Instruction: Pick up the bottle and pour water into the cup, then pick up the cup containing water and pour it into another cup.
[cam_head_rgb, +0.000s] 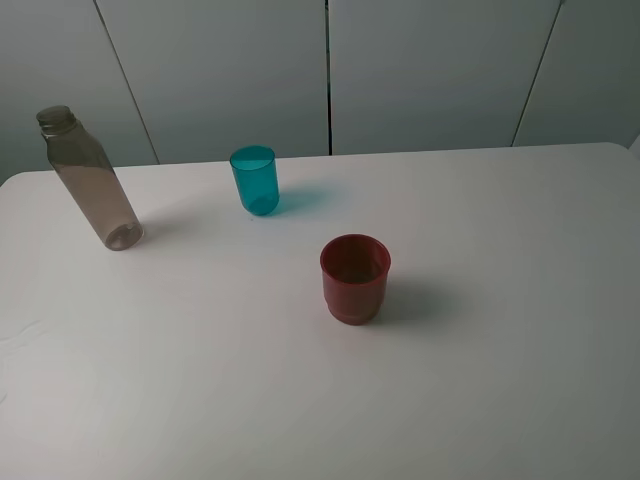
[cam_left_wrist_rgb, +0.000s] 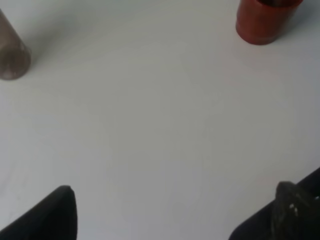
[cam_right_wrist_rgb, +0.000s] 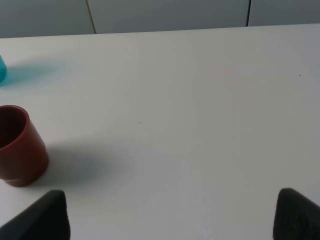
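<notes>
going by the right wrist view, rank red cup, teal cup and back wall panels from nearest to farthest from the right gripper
1. Red cup: on the table, just ahead of one of the right gripper fingers.
2. Teal cup: only a sliver shows, beyond the red cup.
3. Wall panels: past the table's far edge.

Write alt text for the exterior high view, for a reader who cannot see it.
Three items stand upright and apart on a white table: a tall, capless smoky grey-brown bottle at far left, a small teal translucent cup near the back middle, and a wider dark red cup closer to the camera. No robot arm appears in this view; grey wall panels sit behind the table.
</notes>
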